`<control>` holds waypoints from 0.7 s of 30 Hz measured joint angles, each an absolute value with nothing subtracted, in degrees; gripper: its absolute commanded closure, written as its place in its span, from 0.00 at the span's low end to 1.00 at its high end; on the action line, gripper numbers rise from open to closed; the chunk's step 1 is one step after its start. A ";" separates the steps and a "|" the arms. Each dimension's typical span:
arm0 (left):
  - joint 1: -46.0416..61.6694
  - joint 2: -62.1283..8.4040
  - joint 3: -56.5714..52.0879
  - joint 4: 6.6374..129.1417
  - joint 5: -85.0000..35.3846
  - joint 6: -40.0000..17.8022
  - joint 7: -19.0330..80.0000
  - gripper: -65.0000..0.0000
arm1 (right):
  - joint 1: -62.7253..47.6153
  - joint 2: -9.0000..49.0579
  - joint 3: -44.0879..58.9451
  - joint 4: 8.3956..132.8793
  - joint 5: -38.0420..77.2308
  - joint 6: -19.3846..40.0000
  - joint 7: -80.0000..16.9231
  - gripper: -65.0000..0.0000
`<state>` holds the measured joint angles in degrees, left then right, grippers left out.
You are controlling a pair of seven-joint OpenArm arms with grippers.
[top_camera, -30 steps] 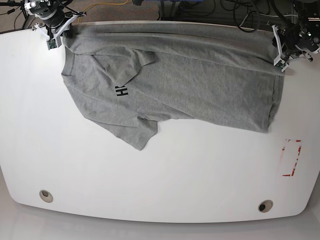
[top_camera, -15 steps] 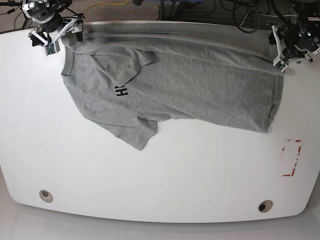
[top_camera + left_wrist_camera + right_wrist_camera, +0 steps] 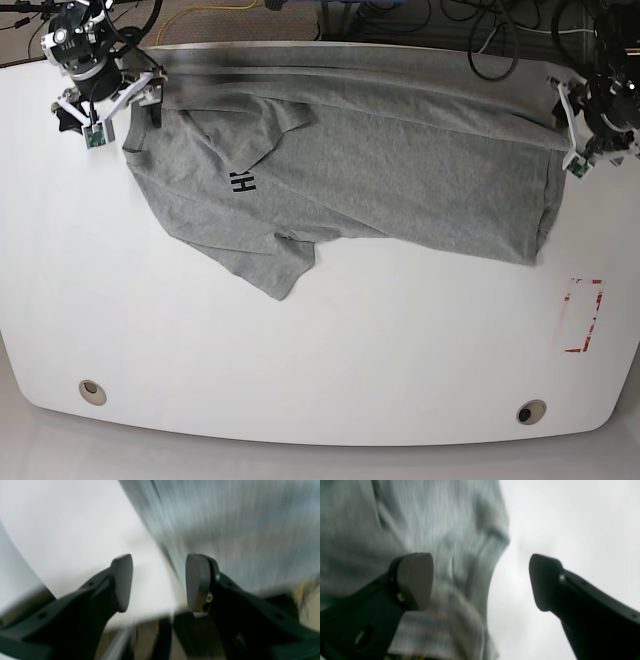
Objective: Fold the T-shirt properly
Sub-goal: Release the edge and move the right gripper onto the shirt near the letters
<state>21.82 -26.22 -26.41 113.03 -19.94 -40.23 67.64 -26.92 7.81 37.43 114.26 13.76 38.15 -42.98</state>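
The heather-grey T-shirt (image 3: 380, 160) lies flat across the far half of the white table (image 3: 300, 350), neck to the left and hem to the right. One sleeve (image 3: 250, 130) is folded over the chest beside the black letters (image 3: 242, 182). My right gripper (image 3: 108, 105) is open and empty just left of the shirt's shoulder; in its wrist view (image 3: 480, 580) blurred shirt cloth (image 3: 420, 525) lies under the left finger. My left gripper (image 3: 578, 130) is open and empty at the hem's far right corner; in its wrist view (image 3: 158, 582) the shirt edge (image 3: 225, 525) runs by the right finger.
A red-outlined mark (image 3: 583, 315) lies on the table at the right. Two round holes (image 3: 92, 391) (image 3: 530, 412) sit near the front edge. Cables (image 3: 420, 20) lie behind the table's far edge.
Both grippers have let go of the shirt's far edge. The right gripper opened and moved a little forward and left; the left gripper moved right and forward off the hem corner.
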 measured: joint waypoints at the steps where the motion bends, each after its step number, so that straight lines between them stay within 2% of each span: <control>1: 20.69 -26.02 -27.16 113.14 -20.05 -40.14 67.68 0.51 | -25.45 7.81 37.43 113.84 13.56 38.17 -42.94 0.14; 13: 5.08 -23.92 -28.53 109.65 -19.27 -40.14 68.10 0.51 | -9.63 10.37 32.58 103.63 10.44 38.39 -45.84 0.14; 21: -4.45 -22.72 -28.34 101.62 -18.52 -39.94 68.75 0.51 | 0.19 11.11 29.98 92.09 7.92 38.15 -45.67 0.14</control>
